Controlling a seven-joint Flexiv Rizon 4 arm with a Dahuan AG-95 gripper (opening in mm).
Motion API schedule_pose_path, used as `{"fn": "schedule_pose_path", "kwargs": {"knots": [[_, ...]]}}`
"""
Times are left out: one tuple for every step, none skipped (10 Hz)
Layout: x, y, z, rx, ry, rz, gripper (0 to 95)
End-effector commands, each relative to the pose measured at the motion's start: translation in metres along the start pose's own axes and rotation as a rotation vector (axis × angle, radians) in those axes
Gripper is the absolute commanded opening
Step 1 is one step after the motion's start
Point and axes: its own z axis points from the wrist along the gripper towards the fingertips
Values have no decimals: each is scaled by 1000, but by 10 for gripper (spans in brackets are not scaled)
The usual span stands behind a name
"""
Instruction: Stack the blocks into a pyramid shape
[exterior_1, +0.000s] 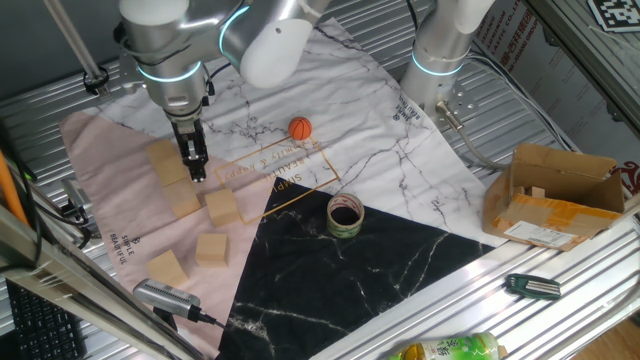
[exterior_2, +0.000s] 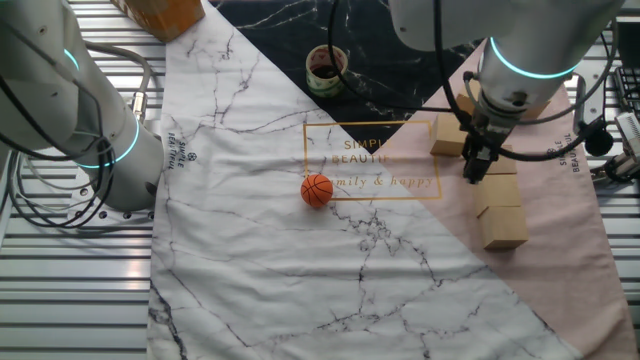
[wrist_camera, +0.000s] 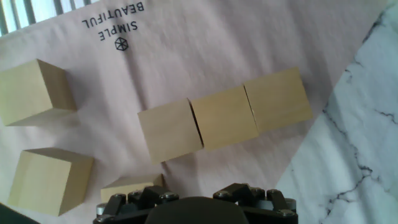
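Bench (exterior_1: 560, 300) draped with a mat (exterior_1: 110, 200) of pink, marble-white and black panels. Above the pink panel, claw (exterior_1: 197, 172) hanging just over the blocks, nothing visibly between its fingers; gap or closure not discernible. Row of three blocks (wrist_camera: 224, 117) lying face to face on the pink panel, two loose blocks (wrist_camera: 34, 92) well apart, a sixth block (wrist_camera: 130, 186) near the claw. Probably light, rigid, smooth-sided wood: best pinched across two opposite flat faces at mid-height, squarely, to avoid twisting or slipping.

Metal table (exterior_1: 560, 300) w/ mat (exterior_1: 380, 190); box (exterior_1: 555, 195), bottle (exterior_1: 450, 350) on table.
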Motion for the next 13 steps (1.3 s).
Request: {"fn": "schedule_pose_path", "kwargs": {"knots": [[0, 0, 0, 2, 3, -26, 760], [0, 0, 0, 1, 3, -31, 760], [0, 0, 0, -2, 4, -35, 760], [0, 0, 0, -3, 5, -42, 570], [0, 0, 0, -3, 4, -47, 570], [0, 0, 0, 4, 2, -50, 570], [0, 0, 0, 12, -24, -62, 570], [0, 0, 0, -2, -14, -91, 570], [0, 0, 0, -4, 3, -116, 570], [0, 0, 0, 2, 30, -192, 570], [0, 0, 0, 2, 30, -192, 570], [0, 0, 0, -30, 68, -282, 570], [0, 0, 0, -33, 76, -307, 570]]}}
